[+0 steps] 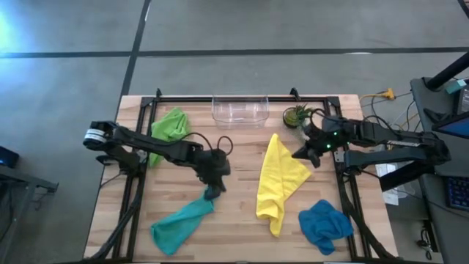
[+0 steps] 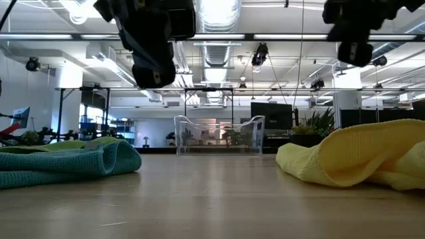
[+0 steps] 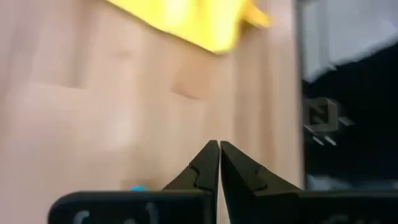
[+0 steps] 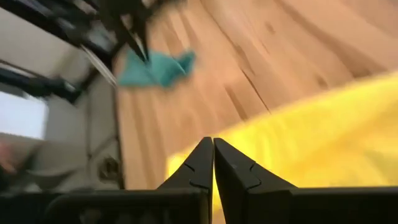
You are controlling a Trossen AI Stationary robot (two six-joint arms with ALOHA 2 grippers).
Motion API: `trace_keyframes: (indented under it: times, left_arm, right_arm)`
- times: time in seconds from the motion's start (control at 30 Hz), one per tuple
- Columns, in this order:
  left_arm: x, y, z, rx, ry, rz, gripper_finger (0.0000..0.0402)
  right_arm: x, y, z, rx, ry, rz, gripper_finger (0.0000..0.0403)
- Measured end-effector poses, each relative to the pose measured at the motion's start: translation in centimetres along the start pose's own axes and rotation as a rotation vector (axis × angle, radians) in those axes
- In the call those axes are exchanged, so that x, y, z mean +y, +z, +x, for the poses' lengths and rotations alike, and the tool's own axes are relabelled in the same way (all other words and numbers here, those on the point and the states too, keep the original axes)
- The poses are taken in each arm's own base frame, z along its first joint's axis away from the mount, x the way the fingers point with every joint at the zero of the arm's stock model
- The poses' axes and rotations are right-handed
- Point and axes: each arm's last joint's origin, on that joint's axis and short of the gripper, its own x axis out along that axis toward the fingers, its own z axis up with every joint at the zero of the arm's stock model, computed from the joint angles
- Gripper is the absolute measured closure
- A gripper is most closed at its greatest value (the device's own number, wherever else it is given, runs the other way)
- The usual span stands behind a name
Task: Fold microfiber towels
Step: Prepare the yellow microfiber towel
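Left gripper has its fingers pressed together with nothing between them, hovering over the upper tip of the teal towel, which lies rumpled and elongated just beneath and toward the near-left corner. Right gripper is likewise pinched closed and empty, poised at the right edge of the yellow towel; that towel lies as a long, loosely folded strip running away from it toward the table's near edge. Blue towel sits crumpled in a heap nearer the front edge, below the right gripper; lime towel is bunched behind the left arm, near the far-left corner. Table is pale wood planks with a black frame. Beyond both grippers at the far edge stand a clear bin and a small plant. Low view shows an open room with ceiling lights and ducts. Wrist views are motion-blurred; towel texture is not readable there.
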Motion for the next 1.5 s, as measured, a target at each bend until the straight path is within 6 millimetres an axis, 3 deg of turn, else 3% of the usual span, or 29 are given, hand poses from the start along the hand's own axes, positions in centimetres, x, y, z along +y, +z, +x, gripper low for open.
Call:
trace_keyframes:
  times: [0.2,0.43,0.6,0.73,0.83,1.07,1.17,1.5]
  left_arm:
    - [-0.4,0.7,-2.5,-0.185,0.187,-0.104,0.0402]
    - [-2.6,3.8,-6.0,-0.447,0.369,-0.041,0.0402]
    - [-5.8,6.4,-8.8,-0.611,0.562,0.184,0.0402]
    - [-7.3,7.3,-9.3,-0.593,0.762,0.436,0.0402]
    - [-7.7,7.5,-9.5,-0.557,0.807,0.555,0.0402]
    - [-8.0,7.1,-8.6,-0.477,0.575,0.676,0.0402]
    - [-7.8,7.0,-7.4,-0.391,0.517,0.782,0.0402]
    - [-5.1,7.2,0.5,-0.066,0.601,1.246,0.0402]
  right_arm:
    - [-0.3,-0.4,0.0,0.035,-0.031,-0.038,0.0394]
    - [-0.5,-0.3,0.0,0.010,-0.085,-0.135,0.0394]
    - [-0.5,-0.3,-0.1,0.007,-0.086,-0.140,0.0394]
    - [-0.6,-0.5,0.1,0.015,-0.090,-0.151,0.0394]
    - [-0.7,-0.6,0.1,0.026,-0.097,-0.141,0.0394]
    - [-0.9,-0.9,0.0,0.052,-0.115,-0.105,0.0394]
    - [-0.9,-0.9,0.0,0.053,-0.115,-0.107,0.0394]
    - [-0.9,-1.1,-0.7,-0.004,-0.146,-0.016,0.0394]
